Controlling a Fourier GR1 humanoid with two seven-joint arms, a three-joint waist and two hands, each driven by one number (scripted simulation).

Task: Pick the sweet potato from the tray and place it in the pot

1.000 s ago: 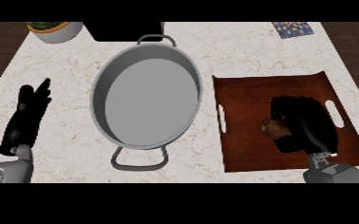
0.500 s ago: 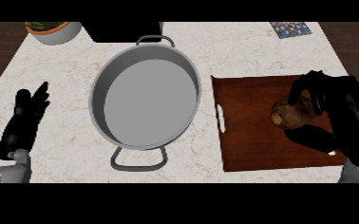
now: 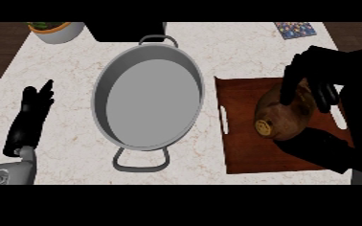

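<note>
A: Bare counter [image 3: 209, 165] was seen between pot [image 3: 148, 103] and tray [image 3: 244, 158]; left hand [image 3: 28, 117] was rested straight-fingered near the left edge.
B: Brown, blunt-ended sweet potato [image 3: 285, 116] was clasped over the tray by the curled right hand [image 3: 314, 74].

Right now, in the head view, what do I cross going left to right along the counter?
left hand → pot → tray → sweet potato, lifted over the tray in the right hand

A: Counter [image 3: 71, 67], centre?
B: Pot [image 3: 148, 103]; tray [image 3: 247, 139] just right of it.
A: Over the tray?
B: Sweet potato [image 3: 283, 117], right hand [image 3: 322, 72] curled round it. Left hand [image 3: 32, 117] rests left of pot.
</note>
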